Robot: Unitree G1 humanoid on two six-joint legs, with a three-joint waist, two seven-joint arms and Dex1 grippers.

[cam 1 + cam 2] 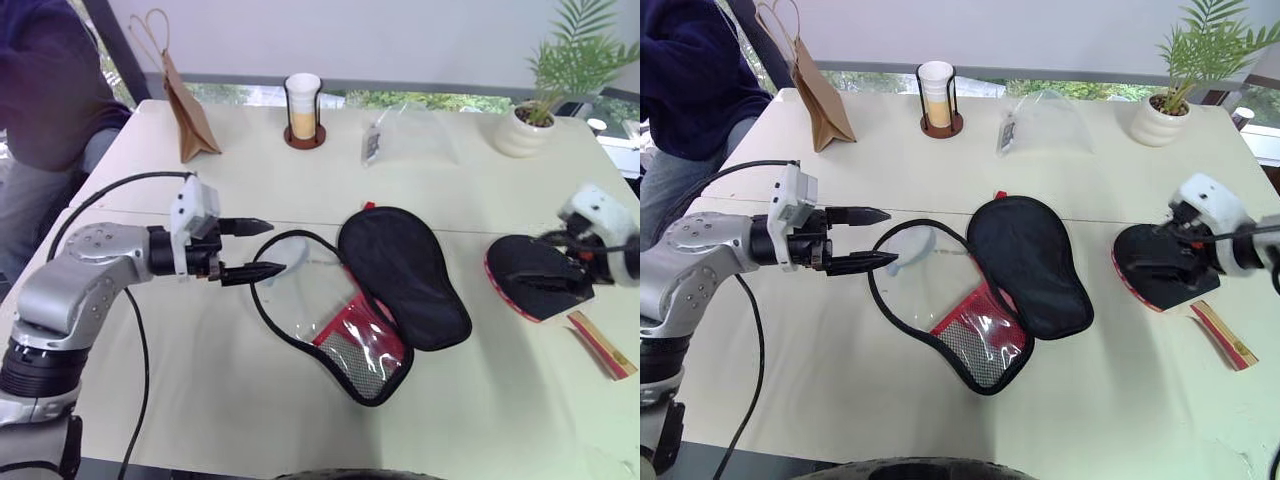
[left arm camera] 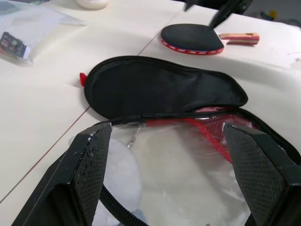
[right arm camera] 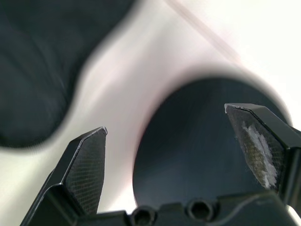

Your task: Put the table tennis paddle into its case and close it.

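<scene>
Case [image 1: 375,300] nearest me, lying unzipped on the surface [image 1: 200,390], its black lid folded back beside the red mesh-pocket half. Left end effector [image 1: 252,247], fingers spread and holding nothing, hovers level just beside the case's rim. Right end effector [image 1: 1175,262], fingers spread and empty, hangs over the table tennis paddle [image 1: 1162,272], which lies flat on the surface well apart from the case, handle pointing toward the near right edge. Farther back I count a clear plastic bag [image 1: 405,135], cup in a holder [image 1: 303,108], brown paper bag [image 1: 190,115], potted plant [image 1: 530,110], and a seated person [image 1: 50,90] at the far left. Risks I judge: a flat paddle offers little purchase, so a pinch may skid it toward that near edge; the limp lid could flop shut. Open room lies between case and paddle.
</scene>
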